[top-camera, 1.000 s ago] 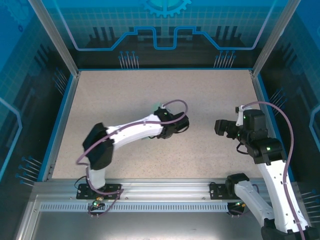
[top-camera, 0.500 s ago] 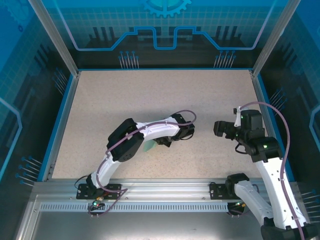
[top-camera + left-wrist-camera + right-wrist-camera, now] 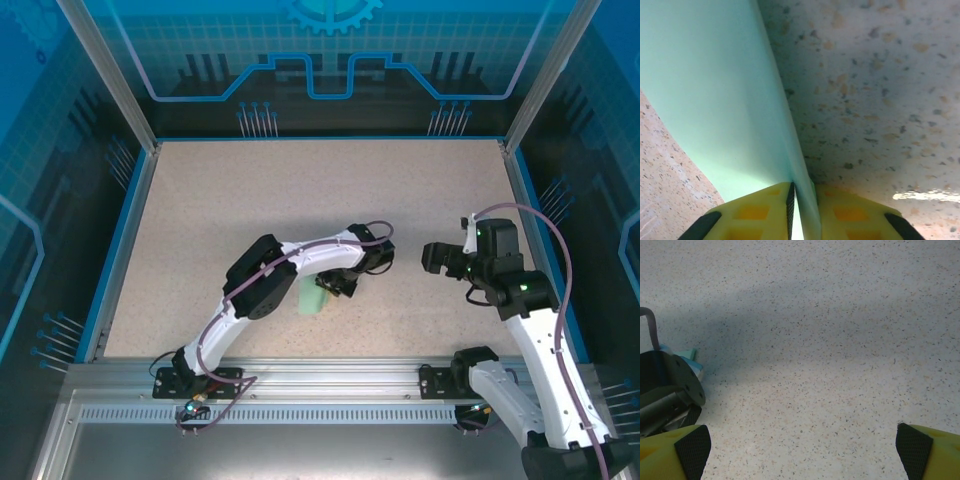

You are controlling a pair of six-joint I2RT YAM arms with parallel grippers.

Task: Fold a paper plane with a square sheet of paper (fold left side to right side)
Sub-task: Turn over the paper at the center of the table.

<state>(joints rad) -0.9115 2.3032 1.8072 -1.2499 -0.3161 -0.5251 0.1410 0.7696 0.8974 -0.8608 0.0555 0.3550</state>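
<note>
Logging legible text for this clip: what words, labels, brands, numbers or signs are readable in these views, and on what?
None can be read.
The paper is plain mint green and unmarked.
The blue back panel carries only a gear shape and circuit-style lines, no letters.
The left arm, right arm and table show no legible label.

Left arm (image 3: 300,258) extended forward, elbow bent, wrist turned toward the right. Left gripper (image 3: 802,192) low, fingers (image 3: 757,210) nearly together, pinching the paper (image 3: 715,100). Right arm (image 3: 540,330) bent, right gripper (image 3: 803,445) facing left, fingers spread wide.
</note>
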